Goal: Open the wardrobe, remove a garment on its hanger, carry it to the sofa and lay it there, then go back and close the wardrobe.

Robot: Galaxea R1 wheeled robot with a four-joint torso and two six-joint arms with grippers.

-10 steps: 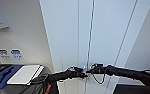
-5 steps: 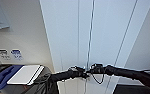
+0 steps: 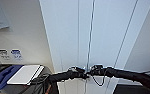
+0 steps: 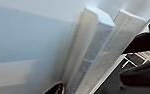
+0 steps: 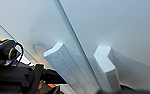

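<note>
The white wardrobe (image 3: 103, 37) stands right in front of me with both doors shut and a thin seam down the middle. My two arms meet at that seam low down. My left gripper (image 3: 81, 72) is just left of it and my right gripper (image 3: 94, 68) just right of it. Close up, the pair of white vertical handles (image 4: 91, 47) stands out from the doors, with the right arm (image 4: 141, 42) dark beside them. The right wrist view has the same handles (image 5: 66, 70) either side of the seam. Garment, hanger and sofa are hidden.
A pale wall (image 3: 23, 32) with two small labelled plates (image 3: 9, 53) is left of the wardrobe. Below it a white flat board (image 3: 24, 73) lies on a dark and blue surface. A grey wall (image 3: 146, 50) flanks the wardrobe on the right.
</note>
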